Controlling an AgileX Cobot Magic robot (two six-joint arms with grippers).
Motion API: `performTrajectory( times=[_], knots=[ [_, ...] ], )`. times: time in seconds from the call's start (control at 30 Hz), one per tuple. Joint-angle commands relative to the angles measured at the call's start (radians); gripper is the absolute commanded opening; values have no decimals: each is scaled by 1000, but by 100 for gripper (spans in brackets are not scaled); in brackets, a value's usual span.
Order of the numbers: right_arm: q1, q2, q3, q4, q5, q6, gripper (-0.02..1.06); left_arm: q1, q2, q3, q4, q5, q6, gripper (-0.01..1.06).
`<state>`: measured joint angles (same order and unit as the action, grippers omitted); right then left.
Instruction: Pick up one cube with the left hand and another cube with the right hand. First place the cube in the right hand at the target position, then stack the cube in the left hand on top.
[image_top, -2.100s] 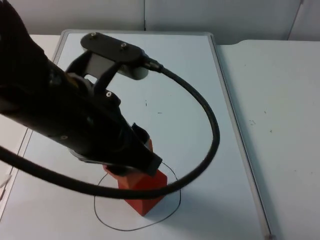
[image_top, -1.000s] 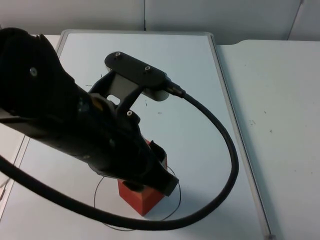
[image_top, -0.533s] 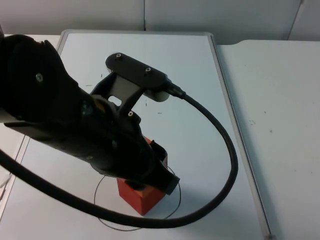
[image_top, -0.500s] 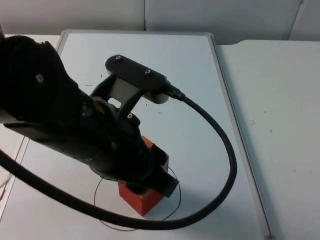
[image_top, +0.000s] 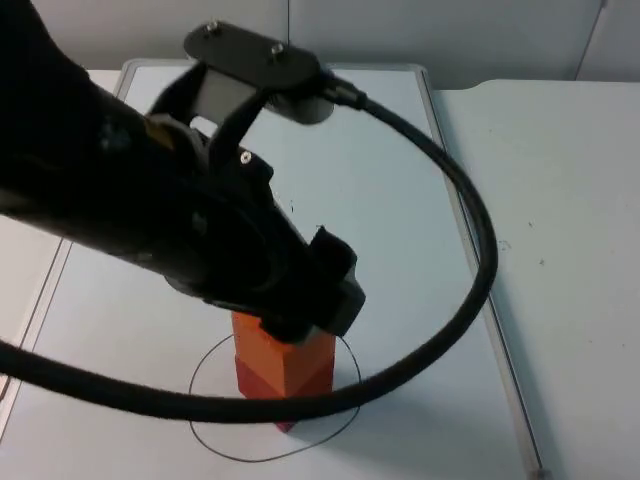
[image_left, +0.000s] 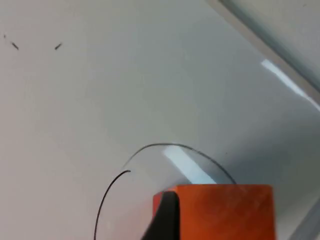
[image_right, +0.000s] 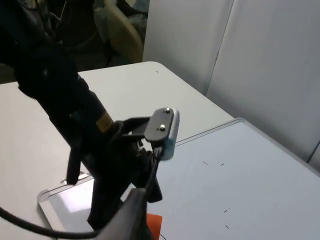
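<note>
Now the left gripper (image_top: 300, 325) sits low over the cube stack, its fingers no longer holding the orange cube (image_top: 282, 355)

That orange cube rests squarely on the red cube (image_top: 280, 395), which stands inside the hand-drawn black circle (image_top: 215, 440) on the whiteboard (image_top: 400, 230). From the left wrist, one black fingertip (image_left: 165, 217) shows in front of the orange cube. Whether the right gripper's fingers are open cannot be told
</note>
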<state>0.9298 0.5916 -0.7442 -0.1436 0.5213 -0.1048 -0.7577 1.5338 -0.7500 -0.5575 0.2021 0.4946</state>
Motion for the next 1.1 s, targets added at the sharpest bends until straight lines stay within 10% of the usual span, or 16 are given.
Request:
performTrajectory(
  times=[0.0,0.33,0.7,1.07],
  knots=[
    [0,-8,6,2,-11,-7,105,-2,-126,-51,38,109,-6,77],
    [0,-8,6,2,-11,-7,105,-2,-520,-248,199,390,-11,76],
    [0,-8,6,-12,-4,-7,105,-2,-922,-233,654,788,-469,76],
    [0,-8,7,-19,-4,-7,105,-2,-1233,67,639,871,-532,76]
  ],
)
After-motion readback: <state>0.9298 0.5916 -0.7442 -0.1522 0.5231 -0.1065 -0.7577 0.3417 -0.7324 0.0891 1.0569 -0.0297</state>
